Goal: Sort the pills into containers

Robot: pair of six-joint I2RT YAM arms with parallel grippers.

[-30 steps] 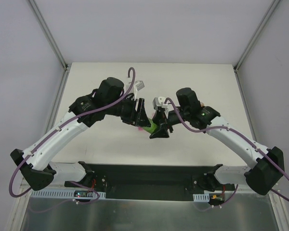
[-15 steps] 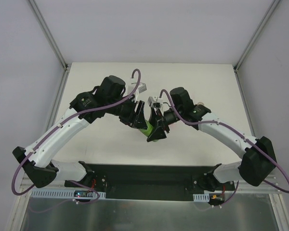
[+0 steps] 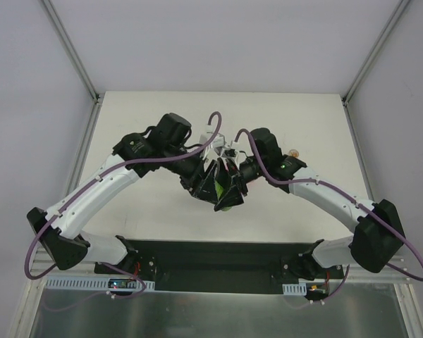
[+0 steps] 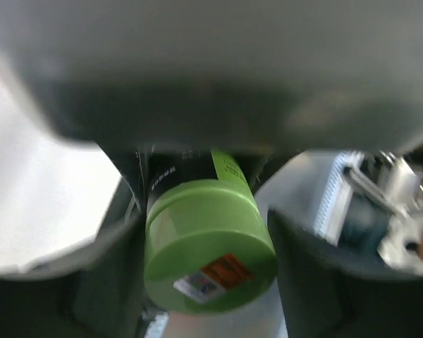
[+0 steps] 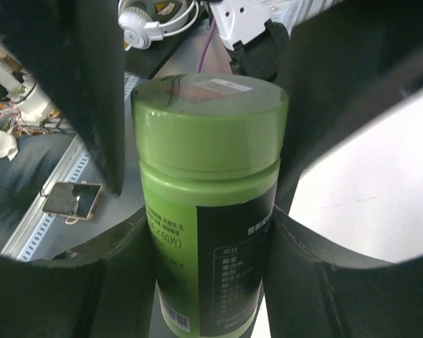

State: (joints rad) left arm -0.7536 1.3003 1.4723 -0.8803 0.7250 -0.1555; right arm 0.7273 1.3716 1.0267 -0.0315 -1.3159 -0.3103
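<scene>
bottle (image 5: 210, 204), gripped by right gripper (image 5: 211, 120), now enters left gripper (image 4: 210, 271).

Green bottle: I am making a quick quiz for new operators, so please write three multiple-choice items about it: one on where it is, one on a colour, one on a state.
1. Where is the green bottle?
A. Lying flat on the table
B. Between the fingers of the right gripper
C. Standing on the left arm's base

2. What colour is its cap?
A. Green
B. White
C. Red

3. What state is the cap in?
A. Off, lying on the table
B. Missing
C. On the bottle

Answers:
1 B: the right wrist view shows a black finger against each side of the bottle's body.
2 A: both wrist views show a green cap, like the body.
3 C: the right wrist view shows the cap seated on the neck.
</scene>
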